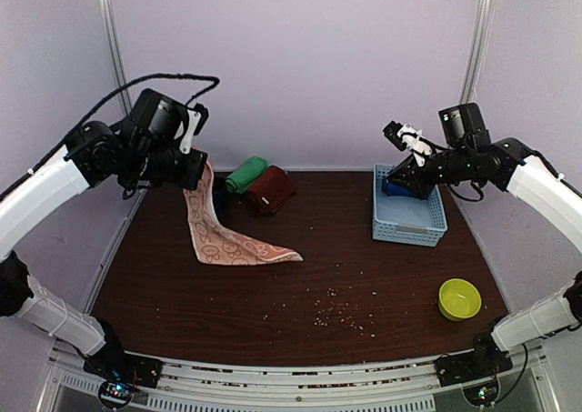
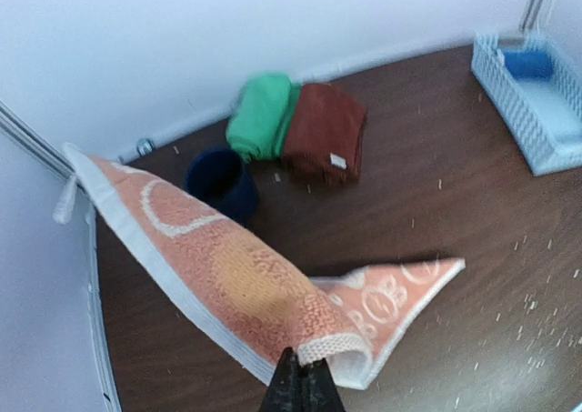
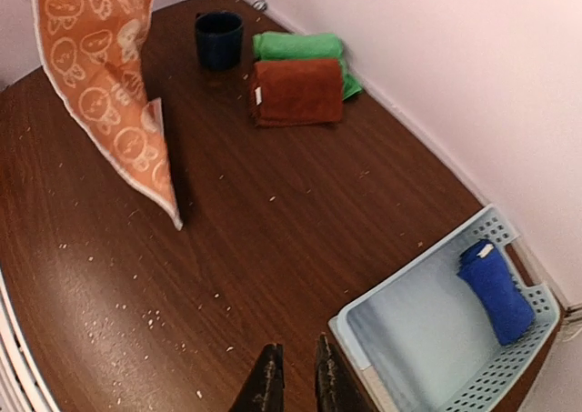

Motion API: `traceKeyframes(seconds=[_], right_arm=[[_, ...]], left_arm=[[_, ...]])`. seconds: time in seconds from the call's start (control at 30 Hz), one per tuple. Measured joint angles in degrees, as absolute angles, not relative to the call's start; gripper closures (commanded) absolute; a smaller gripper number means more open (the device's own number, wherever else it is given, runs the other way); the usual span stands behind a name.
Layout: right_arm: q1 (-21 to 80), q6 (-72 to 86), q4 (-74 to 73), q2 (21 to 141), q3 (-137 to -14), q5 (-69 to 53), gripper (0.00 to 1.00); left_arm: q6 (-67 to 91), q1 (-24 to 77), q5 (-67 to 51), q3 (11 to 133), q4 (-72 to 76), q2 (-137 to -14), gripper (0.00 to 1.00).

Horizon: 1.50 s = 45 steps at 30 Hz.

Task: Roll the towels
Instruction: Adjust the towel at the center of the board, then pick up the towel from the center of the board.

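My left gripper (image 1: 201, 163) (image 2: 305, 365) is shut on a corner of the orange towel (image 1: 221, 237) (image 2: 245, 280) (image 3: 100, 85). The towel hangs from it and its lower end lies on the table. A green towel (image 1: 245, 175) (image 2: 264, 114) and a dark maroon towel (image 1: 271, 190) (image 2: 323, 130) lie folded side by side at the back. A rolled royal blue towel (image 3: 496, 289) (image 2: 527, 64) lies in the basket. My right gripper (image 1: 401, 135) (image 3: 296, 353) hovers high by the basket's near corner, jaws a narrow gap apart with nothing between them.
The pale blue plastic basket (image 1: 411, 223) (image 3: 409, 339) stands at the back right. A navy mug (image 2: 223, 183) (image 3: 219, 37) stands left of the green towel. A yellow bowl (image 1: 459, 298) sits at the front right. Crumbs are scattered over the table's middle.
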State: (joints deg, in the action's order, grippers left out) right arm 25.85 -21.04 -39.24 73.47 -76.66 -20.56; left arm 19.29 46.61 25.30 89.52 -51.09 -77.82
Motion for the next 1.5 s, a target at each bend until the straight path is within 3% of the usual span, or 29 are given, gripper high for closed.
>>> traceKeyframes(seconds=[0.13,0.27,0.4,0.53,0.73,0.9,1.0,1.2,1.5], right_arm=[[28.7,-21.9,-40.6,77.2,-72.9,-23.0,0.78],[31.8,-23.2,-40.2,80.0,-70.8,-24.6,0.68],[35.3,-25.1,-36.3,83.3,-69.5,-24.9,0.63],[38.6,-27.4,-32.4,94.0,-71.2,-24.9,0.60],[41.3,-28.3,-27.4,113.4,-79.4,-23.2,0.59],[42.3,-28.3,-23.9,121.8,-86.0,-23.2,0.59],[42.8,-28.1,-22.8,124.5,-89.3,-23.2,0.67],[43.7,-27.7,-22.0,126.1,-91.7,-23.7,0.99],[43.6,-28.8,-25.6,120.1,-87.4,-21.0,1.00]], left_arm=[[20.6,46.7,21.4,74.7,-51.2,-77.7,1.00],[21.8,46.8,20.1,67.2,-51.5,-77.7,1.00],[22.8,46.8,20.1,65.5,-50.1,-77.1,1.00],[23.7,46.8,20.0,63.9,-48.8,-76.4,1.00],[25.1,46.7,20.4,63.6,-48.5,-76.2,1.00],[26.2,46.3,20.7,62.8,-48.5,-73.3,1.00],[26.5,46.0,20.9,62.3,-48.5,-71.8,1.00],[26.5,45.7,21.2,62.2,-48.5,-71.6,1.00],[26.5,43.8,24.1,62.5,-48.9,-71.4,1.00]])
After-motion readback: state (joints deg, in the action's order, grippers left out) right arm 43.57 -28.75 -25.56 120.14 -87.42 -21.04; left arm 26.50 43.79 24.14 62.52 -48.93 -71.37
